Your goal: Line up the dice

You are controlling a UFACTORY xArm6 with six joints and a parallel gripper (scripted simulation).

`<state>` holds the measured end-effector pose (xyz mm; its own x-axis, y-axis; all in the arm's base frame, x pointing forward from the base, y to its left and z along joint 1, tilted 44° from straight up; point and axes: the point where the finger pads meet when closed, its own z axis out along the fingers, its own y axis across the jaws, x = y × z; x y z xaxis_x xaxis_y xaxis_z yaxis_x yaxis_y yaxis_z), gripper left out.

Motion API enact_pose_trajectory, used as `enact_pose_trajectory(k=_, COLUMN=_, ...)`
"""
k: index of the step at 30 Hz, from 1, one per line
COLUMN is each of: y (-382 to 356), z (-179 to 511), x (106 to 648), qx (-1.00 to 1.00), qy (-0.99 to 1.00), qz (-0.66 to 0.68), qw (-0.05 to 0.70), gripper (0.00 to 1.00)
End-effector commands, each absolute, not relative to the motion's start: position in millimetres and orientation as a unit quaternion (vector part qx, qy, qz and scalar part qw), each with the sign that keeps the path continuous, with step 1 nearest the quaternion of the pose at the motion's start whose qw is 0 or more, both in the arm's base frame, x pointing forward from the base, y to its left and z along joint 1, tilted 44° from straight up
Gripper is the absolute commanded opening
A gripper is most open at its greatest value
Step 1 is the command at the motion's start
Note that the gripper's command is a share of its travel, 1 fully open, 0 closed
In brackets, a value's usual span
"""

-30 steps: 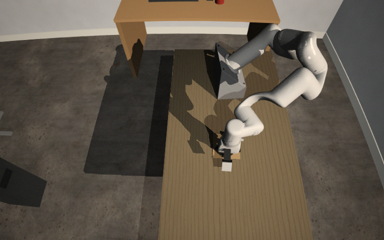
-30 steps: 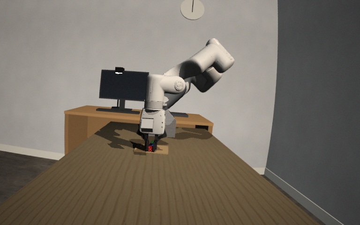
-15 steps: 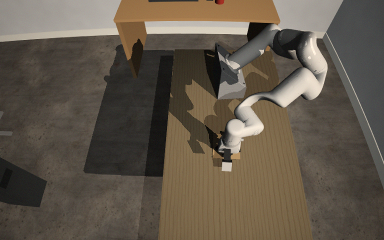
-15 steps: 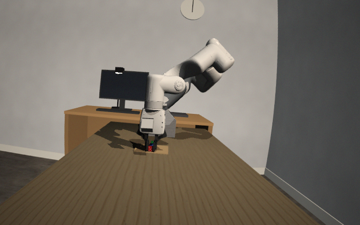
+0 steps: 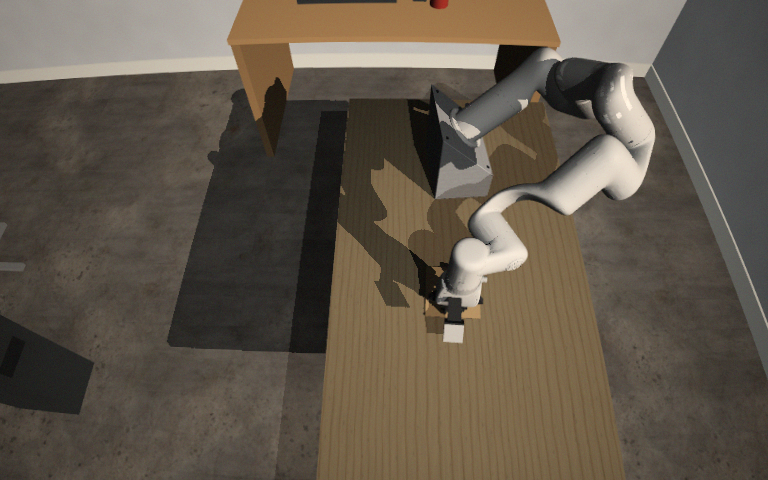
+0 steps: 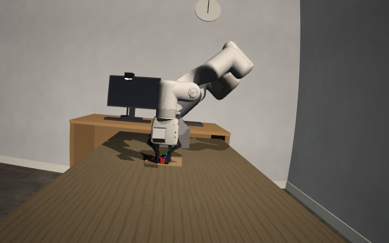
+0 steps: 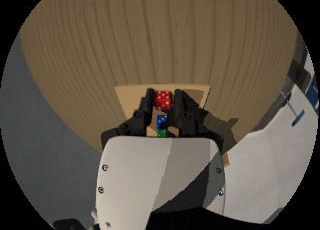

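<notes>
The tan mat [image 6: 176, 164] [image 7: 130, 96] [image 5: 431, 325] lies flat on the wooden table [image 6: 190, 204] [image 5: 465, 404]. Three dice stand on it in a row. The red die [image 6: 162, 160] [image 7: 163, 100] is farthest out, the blue die [image 6: 164, 156] [image 7: 162, 121] is behind it, and the green die [image 6: 165, 153] [image 7: 162, 133] is nearest the arm. My gripper [image 6: 162, 162] [image 7: 163, 96] points straight down over the mat. Its fingers stand open on either side of the red die, which rests on the mat. In the top view the wrist hides the dice.
The grey base block [image 5: 459, 166] stands on the far end of the table. Behind it is a desk [image 6: 94, 129] [image 5: 388, 23] with a monitor [image 6: 133, 91]. A dark wall [image 6: 356, 105] runs along the right side.
</notes>
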<state>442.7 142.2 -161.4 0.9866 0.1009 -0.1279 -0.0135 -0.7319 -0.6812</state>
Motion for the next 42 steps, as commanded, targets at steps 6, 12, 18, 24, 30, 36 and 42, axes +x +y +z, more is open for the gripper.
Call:
enact_pose_trajectory(k=6, y=141, z=-161, x=444, qx=-0.928, qy=-0.023, qz=0.076, qw=0.365, gripper=0.36)
enact_pose_trajectory(k=12, y=141, z=-160, x=445, qx=-0.928, qy=-0.023, qz=0.076, qw=0.365, gripper=0.36)
enact_pose_trajectory(k=18, y=132, z=-150, x=447, qx=-0.928, qy=-0.023, qz=0.076, qw=0.365, gripper=0.36)
enact_pose_trajectory(k=24, y=112, z=-129, x=451, qx=-0.928, qy=-0.023, qz=0.076, qw=0.365, gripper=0.36)
enact_pose_trajectory(k=30, y=97, z=-113, x=455, qx=-0.928, qy=-0.023, qz=0.076, qw=0.365, gripper=0.36)
enact_pose_trajectory(k=36, y=83, z=-98, x=458, qx=-0.928, qy=-0.023, qz=0.076, qw=0.365, gripper=0.36)
enact_pose_trajectory(k=42, y=81, z=-96, x=459, qx=-0.928, qy=-0.023, qz=0.076, qw=0.365, gripper=1.0)
